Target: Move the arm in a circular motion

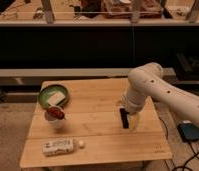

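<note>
The large glossy white arm (pixel 163 92) with small dark dots reaches in from the right over the wooden table (pixel 93 145). Its bulbous elbow joint sits near the table's right side. The arm bends down to a tapered pale tip, the gripper (pixel 133 120), which hangs low over the table's right part. The tip is right next to a small black rectangular object (pixel 124 118) that lies on the table and partly overlaps it in view.
A green bowl (pixel 53 95) with something white in it stands at the table's left. A small white cup with red contents (pixel 55 116) is in front of it. A white packet (pixel 58 146) and a small white ball (pixel 81 144) lie near the front edge. A dark device (pixel 191 131) lies on the floor at right.
</note>
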`<move>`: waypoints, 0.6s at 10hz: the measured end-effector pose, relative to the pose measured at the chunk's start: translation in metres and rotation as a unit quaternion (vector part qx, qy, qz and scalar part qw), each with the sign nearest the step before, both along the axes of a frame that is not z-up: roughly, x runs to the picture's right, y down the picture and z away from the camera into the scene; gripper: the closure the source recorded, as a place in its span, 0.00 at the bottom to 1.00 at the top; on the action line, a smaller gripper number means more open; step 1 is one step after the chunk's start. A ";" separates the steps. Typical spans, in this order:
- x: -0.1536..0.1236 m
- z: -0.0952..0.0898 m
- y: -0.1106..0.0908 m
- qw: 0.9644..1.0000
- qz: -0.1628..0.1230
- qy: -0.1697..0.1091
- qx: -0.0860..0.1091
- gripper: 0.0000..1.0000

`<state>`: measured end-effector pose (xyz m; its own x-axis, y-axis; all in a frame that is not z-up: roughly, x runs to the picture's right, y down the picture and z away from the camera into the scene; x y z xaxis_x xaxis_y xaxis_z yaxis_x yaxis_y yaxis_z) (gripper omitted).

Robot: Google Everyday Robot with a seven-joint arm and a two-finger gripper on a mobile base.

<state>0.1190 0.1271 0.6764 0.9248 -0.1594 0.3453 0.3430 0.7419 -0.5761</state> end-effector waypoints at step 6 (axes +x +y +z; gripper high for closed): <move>-0.121 0.011 -0.014 0.994 -0.083 -0.049 0.044 0.20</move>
<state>-0.0019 0.1131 0.6870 0.8456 -0.3406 0.4111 0.5166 0.7161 -0.4695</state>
